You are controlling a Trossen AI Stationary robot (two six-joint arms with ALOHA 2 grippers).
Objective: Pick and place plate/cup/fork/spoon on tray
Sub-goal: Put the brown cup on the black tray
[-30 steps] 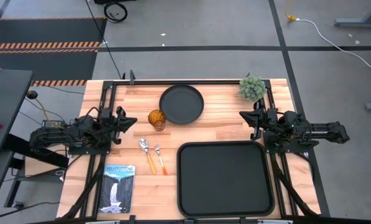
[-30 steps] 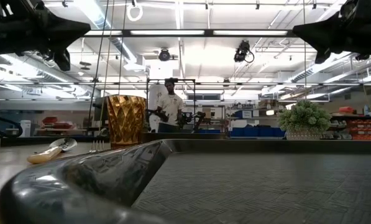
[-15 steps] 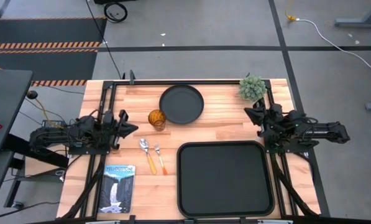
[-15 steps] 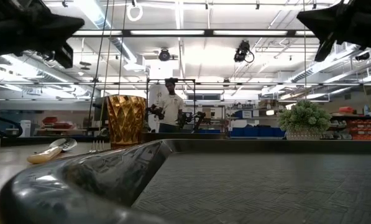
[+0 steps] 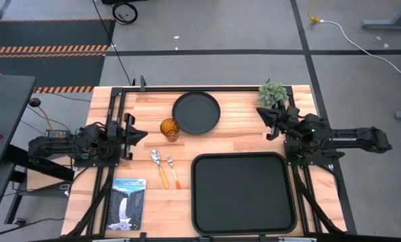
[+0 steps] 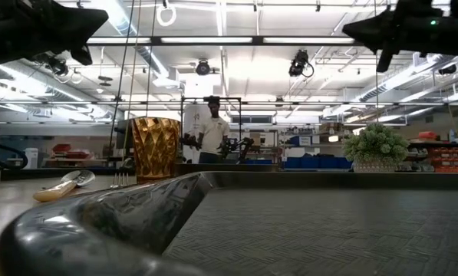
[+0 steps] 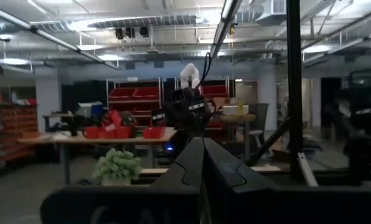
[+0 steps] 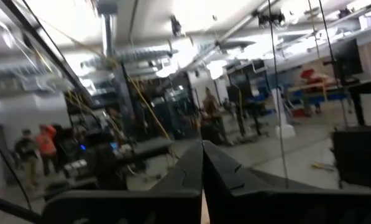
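My left gripper (image 5: 141,135) clenched, empty, hovering left of the small translucent amber tumbler cup (image 5: 169,128): light, slick, grip across the rim. Near it, yellow-handled metal spoon (image 5: 159,166) and reddish-handled fork (image 5: 172,171): thin, stiff, pinch mid-handle. Round matte black plate (image 5: 196,112), far centre: rigid, take by rim. Large black rectangular tray (image 5: 208,208), near right, bare. My right gripper (image 5: 263,116) clenched, empty. Booklet (image 5: 127,203) title reads "YELLOWSTONE".

The only words are on a book (image 5: 128,204) lying flat on the table's (image 5: 240,138) left front part. Its cover has a waterfall picture and a line of pale letters at the top, which read "YELLOWSTONE".
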